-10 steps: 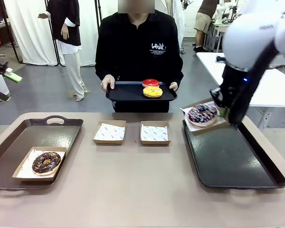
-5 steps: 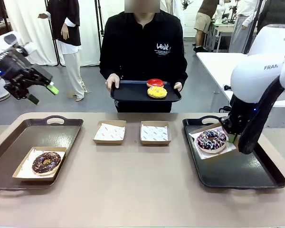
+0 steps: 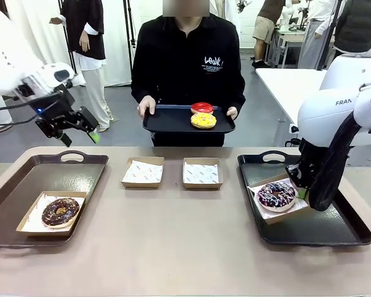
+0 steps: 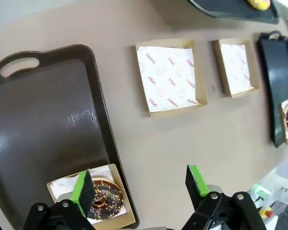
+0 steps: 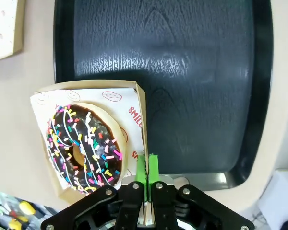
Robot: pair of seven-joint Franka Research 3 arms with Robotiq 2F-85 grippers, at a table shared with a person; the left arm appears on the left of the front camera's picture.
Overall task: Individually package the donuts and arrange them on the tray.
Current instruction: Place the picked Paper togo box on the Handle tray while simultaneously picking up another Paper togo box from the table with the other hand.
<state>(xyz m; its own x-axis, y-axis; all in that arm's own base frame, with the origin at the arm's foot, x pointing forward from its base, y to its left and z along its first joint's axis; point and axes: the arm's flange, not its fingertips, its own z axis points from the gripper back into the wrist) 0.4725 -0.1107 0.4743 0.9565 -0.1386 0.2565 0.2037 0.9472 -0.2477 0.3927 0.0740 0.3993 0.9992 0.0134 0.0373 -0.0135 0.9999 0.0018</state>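
Now, well to the left of the right tray [image 3: 309,230]: left gripper [image 3: 80,137] raised high above the table, past the far corner of the left tray [image 3: 25,170], fingers spread wide and holding nothing. Seen from its wrist, looking down past the green pads on the chocolate donut [image 4: 103,201] already boxed in that left tray's near corner. Between there and the right tray, two empty paper-lined boxes [image 3: 143,172] [image 3: 202,172] side by side on the table. Beyond them, a person [image 3: 185,59] holding a small tray [image 3: 167,122] with the red donut [image 3: 201,107] and yellow donut [image 3: 202,120] not yet packaged. Over the right tray's near left part, the sprinkled donut [image 3: 276,194] in its box [image 3: 278,216], box tipped a little, one corner reaching out past the tray's left rim in the wrist view; cannot tell whether resting on the tray or just above it. Right gripper [image 3: 301,192] shut tight on the box's right-hand wall [image 5: 140,115], that wall running straight away from the fingertips [image 5: 146,167], donut lying to their left, toward the empty boxes. Round donut, so no long axis to mind. Right arm bent steeply down from the shoulder side of the right tray, clearly the nearer arm. Likely next: settle the box flat inside the rim, then let go.
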